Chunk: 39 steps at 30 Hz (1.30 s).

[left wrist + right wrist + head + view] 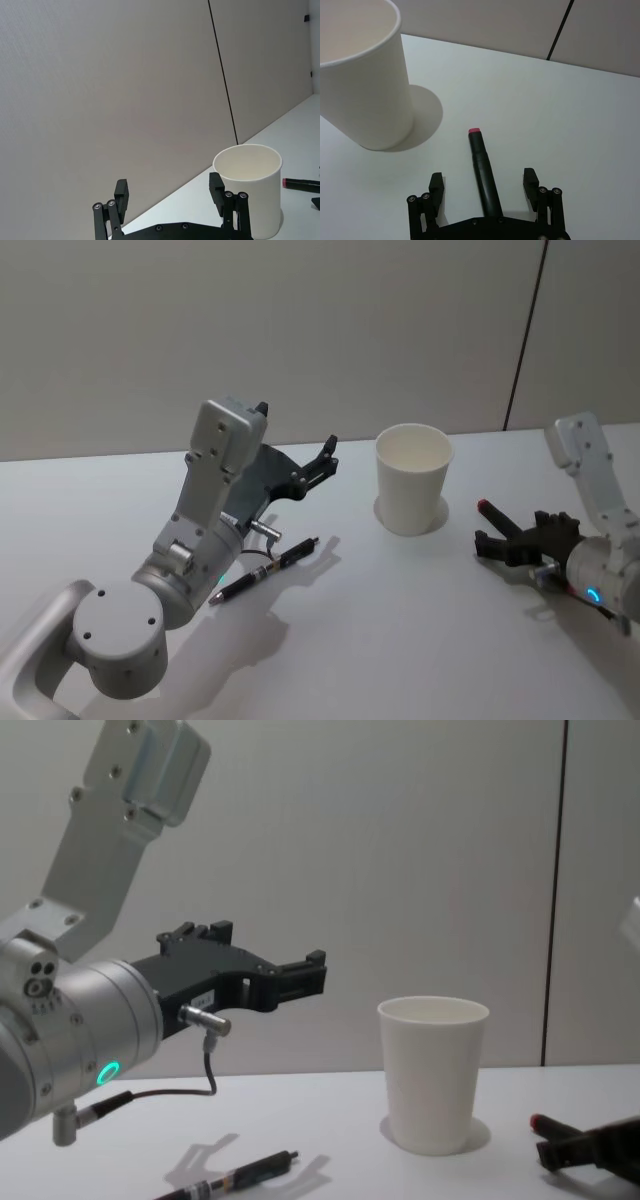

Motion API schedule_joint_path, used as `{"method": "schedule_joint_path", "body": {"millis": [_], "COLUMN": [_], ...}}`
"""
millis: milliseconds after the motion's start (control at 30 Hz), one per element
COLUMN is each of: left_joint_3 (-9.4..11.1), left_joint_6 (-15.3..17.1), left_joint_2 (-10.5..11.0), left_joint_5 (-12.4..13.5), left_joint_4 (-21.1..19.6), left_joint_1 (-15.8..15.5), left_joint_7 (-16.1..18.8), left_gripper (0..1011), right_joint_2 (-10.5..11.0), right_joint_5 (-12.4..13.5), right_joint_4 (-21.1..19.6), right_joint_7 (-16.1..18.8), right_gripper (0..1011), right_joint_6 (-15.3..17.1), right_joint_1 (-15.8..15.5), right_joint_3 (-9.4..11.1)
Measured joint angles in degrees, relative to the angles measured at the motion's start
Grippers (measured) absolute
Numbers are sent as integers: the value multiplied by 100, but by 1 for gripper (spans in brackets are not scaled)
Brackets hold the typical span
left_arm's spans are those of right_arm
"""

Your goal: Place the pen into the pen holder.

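Bare robot test room or lab, plain white table (400,640), blank grey panelled wall (300,320) with dark seam (525,335)

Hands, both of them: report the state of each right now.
Left hand: open, empty, up above the table.
Right hand: open, low on the table, straddling the red-tipped pen, not gripping it.

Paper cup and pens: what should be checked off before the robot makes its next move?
1. Cup upright, mouth open: ok.
2. Red-tipped pen lies flat inside the open right pincer: ok.
3. Red-tipped pen gripped: not ok, the pincer is open.
4. Right pincer low enough to catch it: cannot tell.
5. Left pincer open, raised, apart from the cup: ok.
6. Second pen lies on the table, away from the cup: ok.
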Motion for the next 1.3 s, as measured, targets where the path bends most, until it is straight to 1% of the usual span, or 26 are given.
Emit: {"method": "schedule_joint_path", "body": {"millis": [500,967,1300], "left_joint_3": [0,0,0], "left_joint_6": [0,0,0], "left_joint_2": [0,0,0], "left_joint_5": [0,0,0], "left_joint_4": [0,0,0], "left_joint_1": [0,0,0], "left_joint_7": [0,0,0], "left_gripper": [1001,1001,1001], "right_joint_2": [14,8,17], "right_joint_5": [100,120,80], "right_joint_4": [-214,-267,-270], "right_joint_7": [-142,-93,-73], "right_gripper": [1002,1002,1002], "right_joint_6": [-87,-64,-35], "right_joint_1": [-60,-115,-176], "right_joint_3": [82,94,90]}}
